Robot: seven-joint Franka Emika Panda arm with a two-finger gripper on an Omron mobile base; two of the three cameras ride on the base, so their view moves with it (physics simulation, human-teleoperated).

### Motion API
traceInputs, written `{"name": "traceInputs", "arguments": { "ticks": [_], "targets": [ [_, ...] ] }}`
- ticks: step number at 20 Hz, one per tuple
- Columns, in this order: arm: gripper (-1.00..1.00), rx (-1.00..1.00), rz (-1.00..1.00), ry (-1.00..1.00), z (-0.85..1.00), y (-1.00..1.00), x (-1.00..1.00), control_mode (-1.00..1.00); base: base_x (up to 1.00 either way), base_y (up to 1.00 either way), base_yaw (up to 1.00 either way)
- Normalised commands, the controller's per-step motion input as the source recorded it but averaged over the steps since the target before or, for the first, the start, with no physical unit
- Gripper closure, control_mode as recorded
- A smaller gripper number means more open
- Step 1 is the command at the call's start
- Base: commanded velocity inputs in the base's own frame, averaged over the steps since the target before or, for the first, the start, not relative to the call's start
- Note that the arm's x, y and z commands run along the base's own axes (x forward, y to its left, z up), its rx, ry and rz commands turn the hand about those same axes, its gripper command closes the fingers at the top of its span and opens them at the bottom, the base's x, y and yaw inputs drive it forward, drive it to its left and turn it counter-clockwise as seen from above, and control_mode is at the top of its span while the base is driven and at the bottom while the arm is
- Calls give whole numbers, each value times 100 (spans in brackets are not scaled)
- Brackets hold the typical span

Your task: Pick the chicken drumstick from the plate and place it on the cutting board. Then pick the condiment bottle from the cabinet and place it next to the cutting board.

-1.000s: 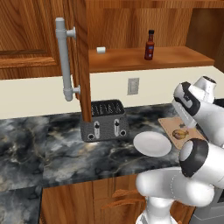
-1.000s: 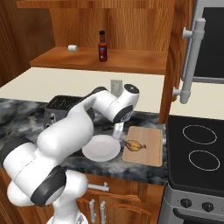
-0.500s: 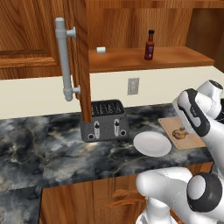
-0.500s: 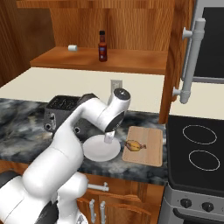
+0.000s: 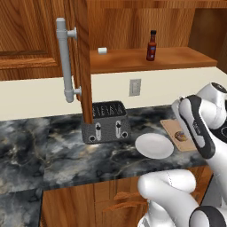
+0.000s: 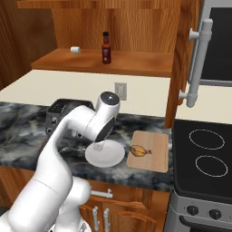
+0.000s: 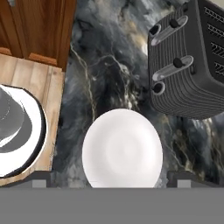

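White and bare, the plate sat left of the cutting board, where the chicken drumstick already lay. The gripper, fingers spread and empty, hung over the plate; the condiment bottle stood upright on the cabinet shelf, high and far beyond it.

arm: swinging away from the board, now over the plate | drumstick: lying uncovered on the board, no longer under the hand | gripper: pulling up and back, facing down at the bare plate beside the toaster
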Motion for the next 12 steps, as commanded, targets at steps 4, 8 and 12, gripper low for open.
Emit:
{"name": "traceInputs", "arguments": {
  "ticks": [4,8,12],
  "targets": [
    [-100,4,0,0,23,35,-30,-100,0,0,0],
    [-100,7,1,0,23,29,-26,-100,0,0,0],
    [-100,9,2,0,23,28,-23,-100,0,0,0]
  ]
}}
